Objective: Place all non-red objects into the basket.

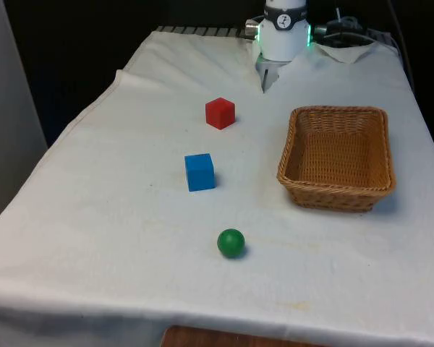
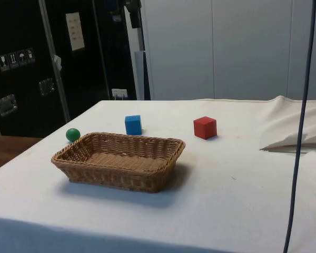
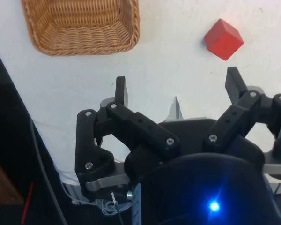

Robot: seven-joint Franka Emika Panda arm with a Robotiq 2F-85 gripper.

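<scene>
The end effector [image 3: 178, 86] hangs released and empty, well apart from the blue cube [image 1: 200, 172] and green ball [image 1: 231, 243] on the bench; both look light and rigid, the cube offering flat faces, the ball likely rolling.

White Franka arm with a black linkage gripper

The arm's base [image 1: 283, 32] is a glossy white cylinder with a black band near its top. The gripper [image 3: 178, 91] is matte black: two angular fingers [image 3: 121, 90] on jointed bars pinned with silver screws, on a rounded black housing over a silver bracket.
</scene>
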